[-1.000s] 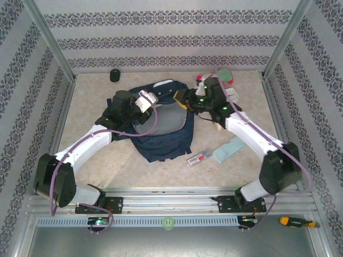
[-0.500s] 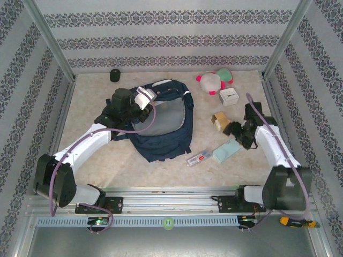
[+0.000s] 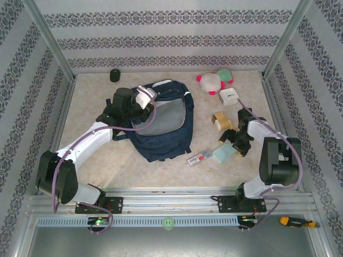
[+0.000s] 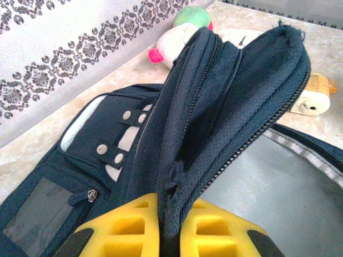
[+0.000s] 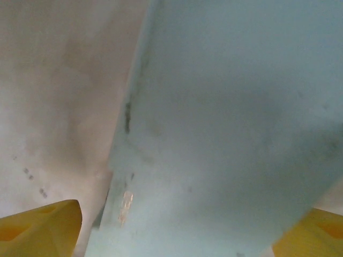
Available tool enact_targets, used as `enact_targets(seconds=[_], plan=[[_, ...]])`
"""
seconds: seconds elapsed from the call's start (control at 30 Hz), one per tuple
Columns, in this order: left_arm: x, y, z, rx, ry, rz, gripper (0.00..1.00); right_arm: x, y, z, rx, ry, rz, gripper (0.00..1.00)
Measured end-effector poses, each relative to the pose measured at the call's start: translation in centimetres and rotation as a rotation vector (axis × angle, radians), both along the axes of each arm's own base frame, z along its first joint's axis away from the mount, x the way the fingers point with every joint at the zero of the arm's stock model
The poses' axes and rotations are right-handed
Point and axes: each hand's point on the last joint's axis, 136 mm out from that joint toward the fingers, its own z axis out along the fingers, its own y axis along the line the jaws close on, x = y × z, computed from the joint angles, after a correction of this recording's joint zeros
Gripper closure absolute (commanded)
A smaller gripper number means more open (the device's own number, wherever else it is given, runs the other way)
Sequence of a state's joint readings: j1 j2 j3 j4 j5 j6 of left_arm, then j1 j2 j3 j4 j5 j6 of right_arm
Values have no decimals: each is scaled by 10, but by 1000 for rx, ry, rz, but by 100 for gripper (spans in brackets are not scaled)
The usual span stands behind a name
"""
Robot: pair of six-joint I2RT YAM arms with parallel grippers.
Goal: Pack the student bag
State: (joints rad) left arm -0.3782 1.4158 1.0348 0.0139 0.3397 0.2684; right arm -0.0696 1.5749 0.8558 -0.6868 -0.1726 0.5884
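Student bag (image 3: 163, 126) lies in the middle of the desk (image 3: 134, 171), with its top flap standing up. The left tool (image 4: 170, 227) is squeezed tight on the edge of that blue flap. The right tool (image 5: 177, 238) has its yellow fingers (image 5: 37, 227) spread wide, right over a flat pale green box (image 5: 225, 107) that lies on the desk to the right of the bag.

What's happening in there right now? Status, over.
Left gripper shut on the rim of the navy blue fabric backpack, propping it open. Right gripper open over the pale green flat box. Nothing blocks the opening.
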Motion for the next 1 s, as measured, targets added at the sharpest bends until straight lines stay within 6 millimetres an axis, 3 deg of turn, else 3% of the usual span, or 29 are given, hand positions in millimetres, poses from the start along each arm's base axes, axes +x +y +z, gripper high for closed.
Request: enact_targets(seconds=[0.27,0.33,0.43,0.53,0.67,0.77,1.0], plan=[[0,0,0,-2,2,1,100,3,-7,-2,-38,33,-3,38],[0,0,0,-4,3,2,100,6,-10,-1,-53,22,6,38],[0,0,0,-6,5,3,100,7,-14,-1,-54,16,3,28],[0,0,0,-7,5,4,100,8,-17,-2,-54,14,6,42],[0,0,0,-18,14,8,100,10,-17,2,-58,-5,21,53],[0,-1,3,-35,20,11,100,12,-17,15,-66,-72,36,58],[1,-2,11,-80,41,18,100,15,-8,85,-79,-353,89,62]])
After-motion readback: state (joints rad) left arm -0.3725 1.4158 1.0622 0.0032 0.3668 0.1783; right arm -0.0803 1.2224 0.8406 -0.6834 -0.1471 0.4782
